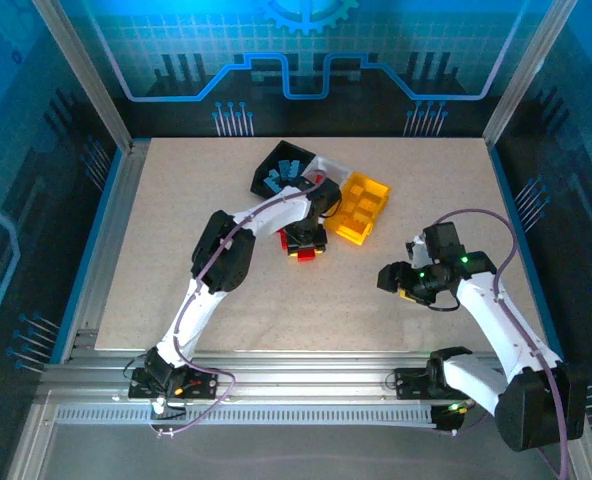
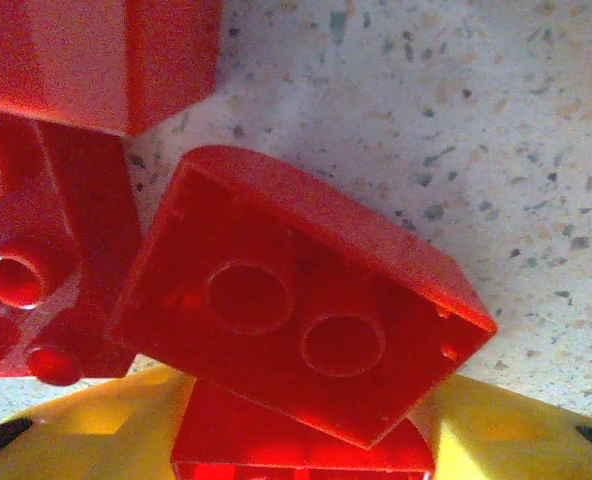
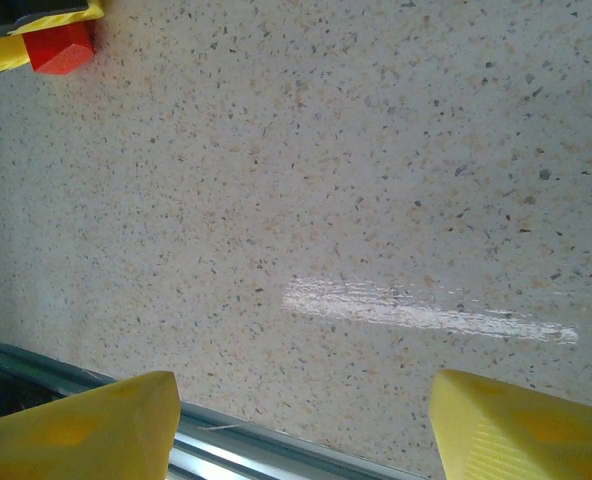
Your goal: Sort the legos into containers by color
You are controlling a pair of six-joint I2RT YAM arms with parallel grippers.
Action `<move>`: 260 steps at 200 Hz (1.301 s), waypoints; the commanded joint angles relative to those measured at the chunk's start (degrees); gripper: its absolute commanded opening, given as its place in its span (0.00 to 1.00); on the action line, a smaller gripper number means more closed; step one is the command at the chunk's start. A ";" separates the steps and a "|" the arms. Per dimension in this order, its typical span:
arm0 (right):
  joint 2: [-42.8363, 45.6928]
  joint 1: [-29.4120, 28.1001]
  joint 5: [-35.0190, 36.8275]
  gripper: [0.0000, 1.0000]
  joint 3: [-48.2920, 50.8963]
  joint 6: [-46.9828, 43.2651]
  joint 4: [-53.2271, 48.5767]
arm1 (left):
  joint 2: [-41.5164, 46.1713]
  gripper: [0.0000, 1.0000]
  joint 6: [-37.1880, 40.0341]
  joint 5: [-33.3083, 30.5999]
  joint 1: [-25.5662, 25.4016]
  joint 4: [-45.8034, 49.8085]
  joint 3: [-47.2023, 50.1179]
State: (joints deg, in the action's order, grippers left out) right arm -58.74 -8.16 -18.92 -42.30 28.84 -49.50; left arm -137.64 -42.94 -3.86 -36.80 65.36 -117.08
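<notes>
The left gripper [image 1: 304, 240] hung low over a heap of red legos [image 2: 296, 320] on the desk [image 1: 176, 200], at the near side of the white bin [image 1: 333, 164] and yellow-orange bin [image 1: 351, 228], probably to pick one. Whether its jaws grasped a brick I could not tell. Neighbouring bricks crowded the grip. The right gripper [image 3: 301, 420] hovered aside, jaws released, nothing between.

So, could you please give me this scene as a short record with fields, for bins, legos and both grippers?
black bin: holds blue legos
white bin: partly behind the left arm
yellow-orange bin: contents unclear
red legos: clustered on the table, under the left gripper
left gripper: low over them, grip unclear
right gripper: open, above the table
</notes>
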 commanded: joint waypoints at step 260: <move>13.03 0.68 0.77 0.67 -0.04 9.61 -7.44 | -10.71 0.47 -18.63 21.75 14.21 -22.89 -24.25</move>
State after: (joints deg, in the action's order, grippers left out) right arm -47.51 -8.16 -18.65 -42.04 37.26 -53.74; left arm -145.03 -58.63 14.06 -22.81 45.47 -140.44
